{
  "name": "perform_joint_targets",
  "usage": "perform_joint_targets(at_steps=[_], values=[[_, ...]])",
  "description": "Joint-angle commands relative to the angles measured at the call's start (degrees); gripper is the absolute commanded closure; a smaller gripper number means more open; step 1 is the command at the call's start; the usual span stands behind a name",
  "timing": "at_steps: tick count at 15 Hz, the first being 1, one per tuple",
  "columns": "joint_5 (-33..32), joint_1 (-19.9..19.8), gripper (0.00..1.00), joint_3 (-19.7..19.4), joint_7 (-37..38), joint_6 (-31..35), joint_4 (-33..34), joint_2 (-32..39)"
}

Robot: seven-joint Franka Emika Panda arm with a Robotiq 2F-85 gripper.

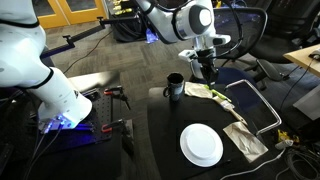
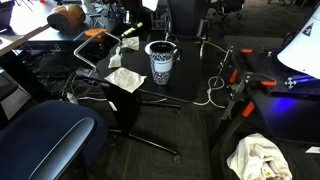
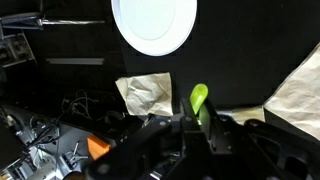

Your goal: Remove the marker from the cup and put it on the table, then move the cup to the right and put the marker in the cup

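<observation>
My gripper [image 3: 197, 121] is shut on the yellow-green marker [image 3: 200, 97], whose tip sticks out between the fingers in the wrist view. In an exterior view the gripper [image 1: 207, 74] hangs above the black table [image 1: 165, 135], just right of the dark cup [image 1: 175, 88]. The cup stands upright near the table's far edge, apart from the gripper. The marker can be seen in that view, and the cup is out of the wrist view.
A white plate [image 1: 201, 145] lies near the table's front and also shows in the wrist view [image 3: 153, 25]. Crumpled pale napkins [image 1: 245, 138] [image 3: 148, 95] lie right of the cup and plate. A metal frame [image 1: 255, 100] stands at the right. The patterned cup [image 2: 160, 62] stands on the table.
</observation>
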Motion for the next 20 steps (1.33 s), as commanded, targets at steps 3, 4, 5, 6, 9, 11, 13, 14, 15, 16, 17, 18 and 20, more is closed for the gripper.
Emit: perform_joint_targets(at_steps=[3, 4, 5, 6, 9, 11, 13, 14, 15, 16, 17, 18, 20], values=[[5.99, -0.11, 0.97, -1.92, -1.83, 3.51, 4.35, 5.27], [7.17, -0.18, 0.97, -2.3, -2.44, 4.21, 4.35, 5.64], [8.04, 0.0, 0.97, -2.91, -2.64, 4.75, 4.44, 6.13], [8.57, 0.33, 0.97, -3.63, -2.48, 4.99, 4.55, 6.57], [8.91, 1.04, 0.97, -5.37, -2.08, 5.77, 4.35, 7.74], [8.87, 1.0, 0.97, -5.79, -2.86, 7.31, 4.18, 8.58], [9.25, 0.81, 0.97, -5.67, -4.13, 9.28, 3.98, 9.35], [9.69, 0.8, 0.97, -5.68, -5.01, 10.31, 3.95, 9.76], [10.31, 0.9, 0.97, -5.74, -5.8, 10.92, 3.97, 10.16], [11.1, 1.06, 0.97, -5.87, -6.59, 11.51, 3.88, 10.44], [11.66, 1.39, 0.97, -6.2, -7.43, 11.82, 3.78, 10.69], [12.1, 1.84, 0.97, -6.64, -7.99, 11.79, 3.7, 10.86], [12.51, 2.94, 0.97, -7.73, -8.59, 11.27, 3.44, 10.93]])
